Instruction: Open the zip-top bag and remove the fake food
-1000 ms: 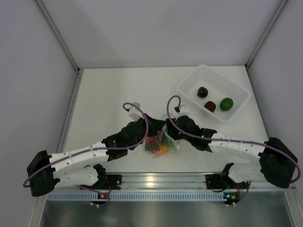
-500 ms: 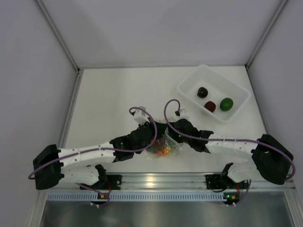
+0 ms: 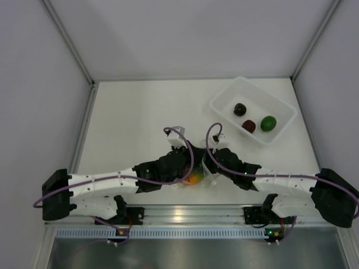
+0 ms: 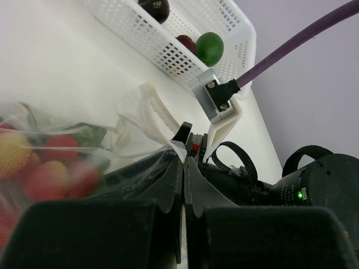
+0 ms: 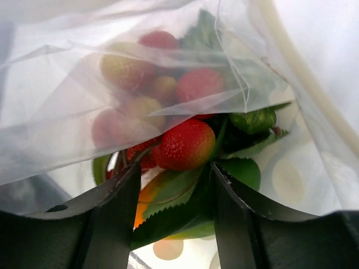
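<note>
On the white surface (image 3: 129, 123), three pieces (image 3: 249, 125) already lay in the basket (image 3: 226, 91). Well apart from it, the zip-top bag (image 5: 73, 84) seemed open: left jaws clamped its film, right jaws apart around remaining fake food (image 5: 185, 144).

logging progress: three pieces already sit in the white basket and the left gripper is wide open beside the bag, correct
Not quite. The left gripper is shut, pinching the edge of the zip-top bag, as the left wrist view shows. The rest is right.
</note>
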You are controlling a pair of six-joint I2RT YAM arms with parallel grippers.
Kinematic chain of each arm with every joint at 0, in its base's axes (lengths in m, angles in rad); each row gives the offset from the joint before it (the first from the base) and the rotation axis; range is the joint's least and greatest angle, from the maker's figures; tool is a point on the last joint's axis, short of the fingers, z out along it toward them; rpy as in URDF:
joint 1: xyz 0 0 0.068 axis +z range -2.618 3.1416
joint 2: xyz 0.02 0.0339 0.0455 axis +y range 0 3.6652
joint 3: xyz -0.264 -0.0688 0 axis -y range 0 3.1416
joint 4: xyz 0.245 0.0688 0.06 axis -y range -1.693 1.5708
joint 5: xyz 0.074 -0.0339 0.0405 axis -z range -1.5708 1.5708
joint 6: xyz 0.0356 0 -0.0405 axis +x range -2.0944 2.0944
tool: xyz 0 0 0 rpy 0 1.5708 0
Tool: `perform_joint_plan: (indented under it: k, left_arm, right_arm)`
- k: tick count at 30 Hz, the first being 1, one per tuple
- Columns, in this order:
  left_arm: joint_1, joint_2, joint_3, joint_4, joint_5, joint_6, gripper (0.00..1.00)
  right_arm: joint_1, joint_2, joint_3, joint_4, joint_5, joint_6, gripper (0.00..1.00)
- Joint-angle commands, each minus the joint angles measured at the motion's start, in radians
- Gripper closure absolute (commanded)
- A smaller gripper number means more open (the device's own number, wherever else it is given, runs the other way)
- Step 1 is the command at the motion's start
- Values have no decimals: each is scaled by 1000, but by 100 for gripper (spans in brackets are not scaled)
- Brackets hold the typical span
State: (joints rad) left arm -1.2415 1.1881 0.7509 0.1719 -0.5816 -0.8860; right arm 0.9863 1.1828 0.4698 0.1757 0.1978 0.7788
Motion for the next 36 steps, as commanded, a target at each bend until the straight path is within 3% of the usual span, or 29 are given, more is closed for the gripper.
perform_joint_plan:
  k: [1, 7, 16, 31, 36]
  left_arm:
    - [-36, 19, 88, 72, 111, 82, 100]
    - [-45, -5, 114, 72, 105, 130, 100]
    - [-45, -19, 71, 72, 37, 26, 100]
    - [-44, 15, 27, -35, -60, -44, 100]
    - [-44, 30, 33, -35, -47, -45, 100]
  right_arm:
    - [63, -66, -12, 274, -106, 5, 49]
    - [63, -111, 16, 87, 144, 57, 49]
    - [52, 34, 167, -117, 400, -6, 40]
    - [-21, 43, 132, -73, 378, -168, 42]
    - [-84, 133, 148, -36, 304, -207, 48]
